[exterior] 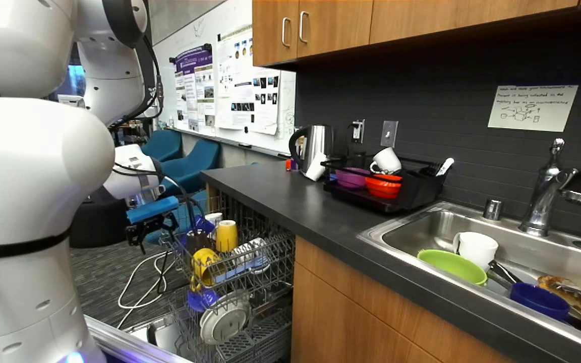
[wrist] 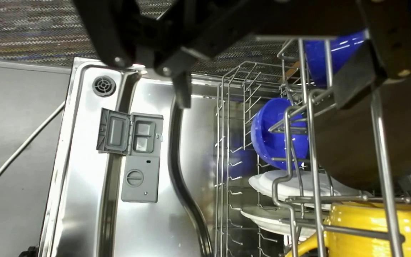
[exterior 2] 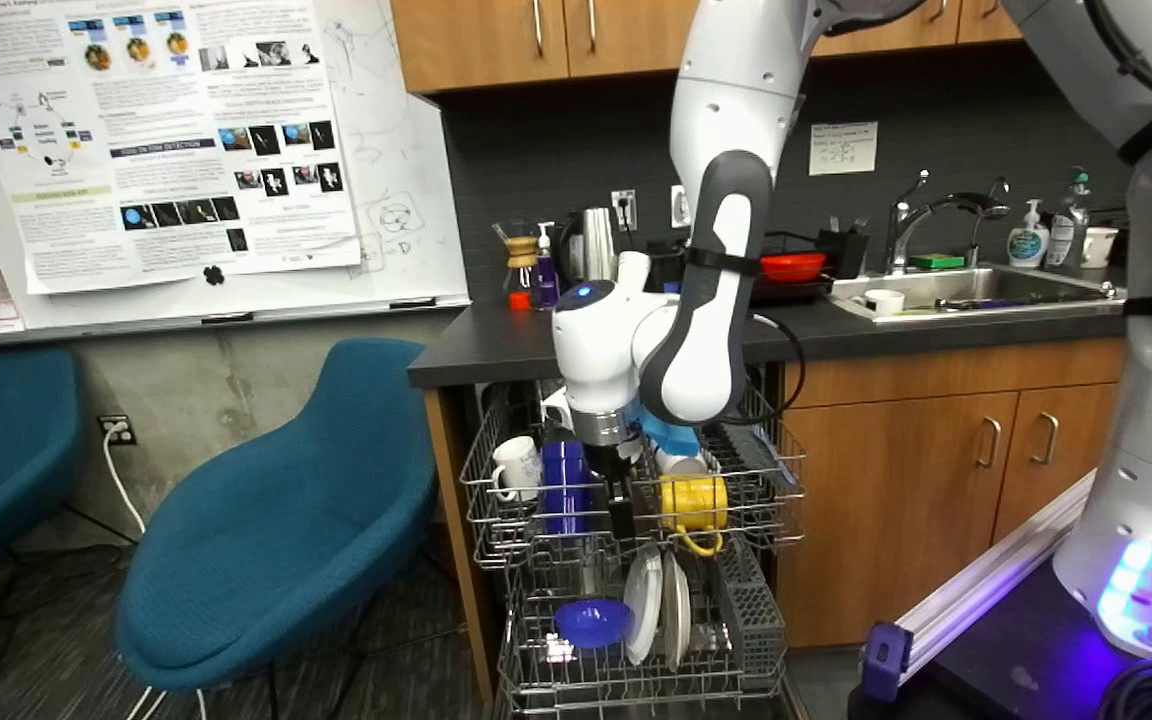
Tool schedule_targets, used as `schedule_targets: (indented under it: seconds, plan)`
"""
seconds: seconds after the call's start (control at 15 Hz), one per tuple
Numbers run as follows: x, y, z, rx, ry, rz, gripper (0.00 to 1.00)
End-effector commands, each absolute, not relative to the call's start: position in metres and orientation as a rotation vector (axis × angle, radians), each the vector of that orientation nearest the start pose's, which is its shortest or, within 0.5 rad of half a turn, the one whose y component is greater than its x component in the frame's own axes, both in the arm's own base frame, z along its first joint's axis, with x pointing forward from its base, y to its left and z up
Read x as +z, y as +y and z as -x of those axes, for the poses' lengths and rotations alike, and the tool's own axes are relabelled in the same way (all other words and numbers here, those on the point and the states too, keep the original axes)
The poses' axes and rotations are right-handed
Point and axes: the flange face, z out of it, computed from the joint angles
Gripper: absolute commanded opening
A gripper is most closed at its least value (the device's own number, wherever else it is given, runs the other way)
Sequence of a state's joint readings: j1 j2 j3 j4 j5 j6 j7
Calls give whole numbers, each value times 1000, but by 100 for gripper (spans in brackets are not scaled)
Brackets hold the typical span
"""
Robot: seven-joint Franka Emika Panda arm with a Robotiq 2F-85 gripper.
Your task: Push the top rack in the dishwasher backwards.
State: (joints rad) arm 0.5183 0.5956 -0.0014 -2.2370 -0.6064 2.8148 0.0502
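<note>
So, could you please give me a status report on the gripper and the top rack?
Gripper open at front of top rack, contact unclear. Rack pulled out, holding mugs. No blockage seen; rear partly hidden.

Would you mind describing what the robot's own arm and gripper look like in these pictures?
The arm is white and rounded, with dark grey trim, black straps and black cables. A silvery collar leads to the gripper, which is black and jointed with angular fingers. A blue block is mounted beside it, and blue light glows at the arm's base.
</note>
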Motion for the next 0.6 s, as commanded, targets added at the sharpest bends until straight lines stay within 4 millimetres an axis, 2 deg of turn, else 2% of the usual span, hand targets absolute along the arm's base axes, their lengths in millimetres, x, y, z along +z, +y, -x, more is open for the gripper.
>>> schedule_targets:
  seconds: [0.0,0.2,0.33,0.53]
  plan:
    - [93,262,-453,-74,-1623,2905,100]
    - [89,257,-464,-89,-1617,2924,100]
    - [81,256,-477,-103,-1606,2935,100]
    - [82,260,-497,-167,-1624,2951,100]
